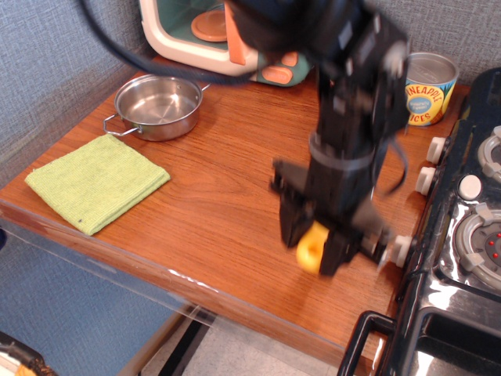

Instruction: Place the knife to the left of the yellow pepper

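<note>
My tool (pixel 315 249) is closed around the knife (pixel 312 249), gripping its yellow handle, whose end with the hole shows between the two dark fingers. The blade is hidden behind the tool and I cannot make it out. The picture is blurred around my arm, so fine detail there is lost. The handle end hangs above the table (pixel 211 172), over the near right part of the wooden top, close to the front edge and beside the black stove (pixel 462 235). I cannot see the yellow pepper; my arm covers the area behind the tool.

On the far left of the table a steel pot (pixel 156 106) stands with its two small handles, empty inside. In front of it, nearer the left edge, a folded green cloth (pixel 97 181) lies flat. At the back stands a toy oven (pixel 205 35) in cream and teal, and to the right of my arm a pineapple can (pixel 428 88) sits near the wall, just beside the stove.
</note>
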Tool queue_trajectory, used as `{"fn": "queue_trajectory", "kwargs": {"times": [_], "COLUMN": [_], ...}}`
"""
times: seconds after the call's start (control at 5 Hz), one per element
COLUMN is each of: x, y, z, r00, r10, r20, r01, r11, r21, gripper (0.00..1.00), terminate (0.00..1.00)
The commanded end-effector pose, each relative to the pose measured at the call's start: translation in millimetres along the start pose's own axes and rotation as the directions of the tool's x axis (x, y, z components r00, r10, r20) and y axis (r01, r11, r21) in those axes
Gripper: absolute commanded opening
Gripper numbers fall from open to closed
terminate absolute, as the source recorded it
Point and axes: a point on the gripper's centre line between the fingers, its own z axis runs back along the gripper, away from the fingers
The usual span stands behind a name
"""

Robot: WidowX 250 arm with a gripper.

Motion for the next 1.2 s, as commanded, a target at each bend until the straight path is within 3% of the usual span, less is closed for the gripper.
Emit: {"fn": "queue_trajectory", "kwargs": {"times": [0.0,0.2,0.4,0.8,1.0], "x": [37.9,62.9,73.3,62.5,56.6], "y": [52.1,89.4,125.6,144.2,146.2], "z": [71.7,63.8,39.2,-3.0,-13.9], "r00": [0.962,0.957,0.972,0.987,0.982], "r10": [0.203,0.246,0.225,0.132,0.134], "r20": [0.183,0.152,0.063,-0.093,-0.134], "r01": [-0.206,-0.246,-0.225,-0.127,-0.126], "r11": [0.978,0.969,0.974,0.99,0.99], "r21": [-0.001,-0.017,-0.007,0.058,0.064], "gripper": [0.0,0.0,0.0,0.0,0.0], "terminate": [0.0,0.0,0.0,0.0,0.0]}}
